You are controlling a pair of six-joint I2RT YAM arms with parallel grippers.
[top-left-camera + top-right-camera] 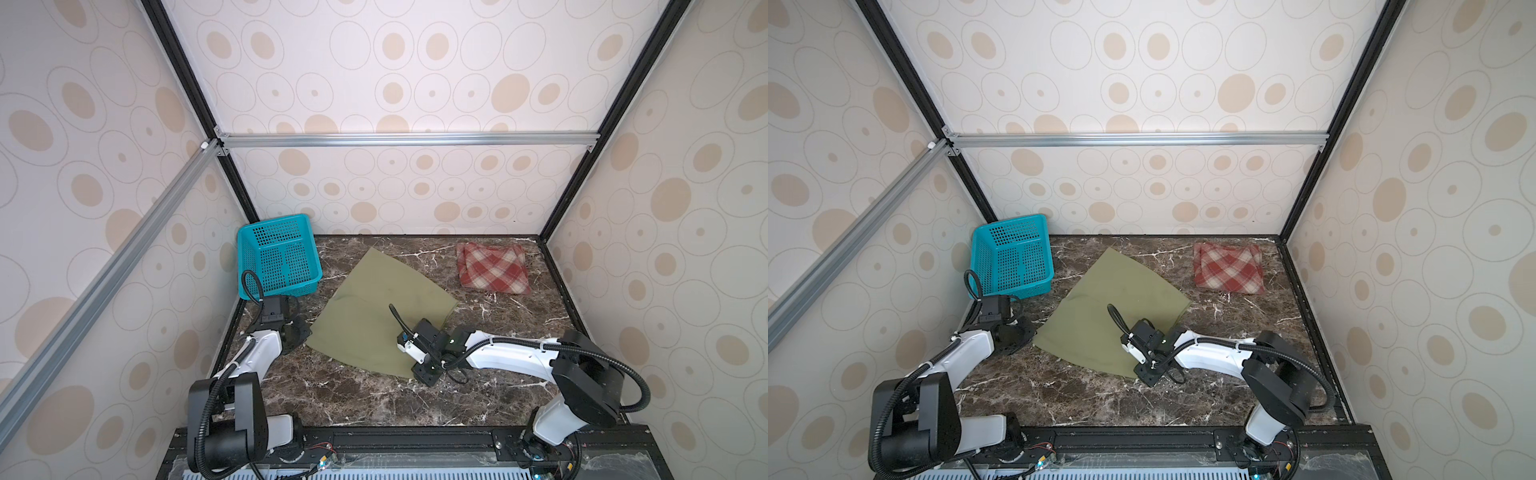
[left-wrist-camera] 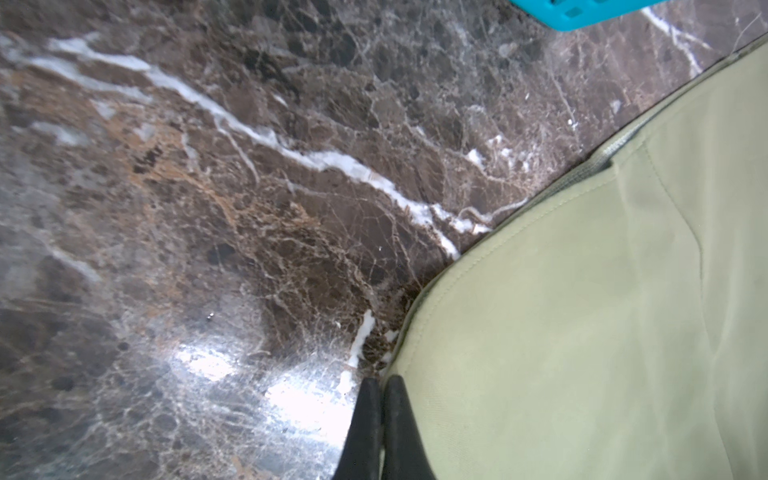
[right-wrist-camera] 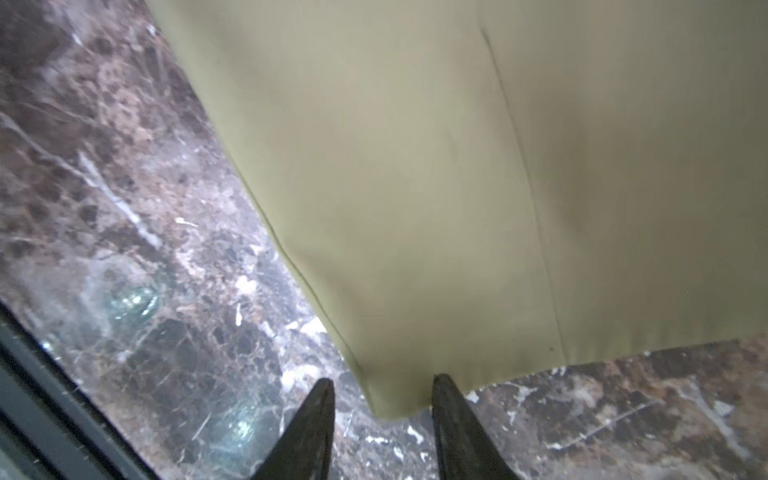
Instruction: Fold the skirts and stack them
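Two skirts on the table rn, and imo only one's done. The plaid skirt (image 1: 492, 268) sits folded up, well apart from the teal basket (image 1: 274, 249), at the other end of the same back wall. The olive skirt (image 1: 374, 316) lies spread out flat & unfolded on the marble table (image 1: 374, 399). Its wide hem is just beside the basket and its narrow end points away from it.

So I'm reading this as the very start of the first fold on the olive one. My left gripper (image 2: 381, 380) is clenched tight, fingers pressed together, at the hem corner nearest the basket. Can't tell from the wrist cam if it's got any hem nipped or is just sitting next to it. My right gripper (image 3: 385, 379) is at the front corner of the narrow end, away from the basket. Its jaws are apart w/ the cloth corner lying between the tips, nothing pinched.

Next move as I see it: close the right on that corner and make sure the left really has fabric. Then lift both low & carry the front side edge over to the back one. Prob one more fold after that, then it goes onto the plaid one. Cloth looks thin, so I'd expect a shallow pinch to slip.
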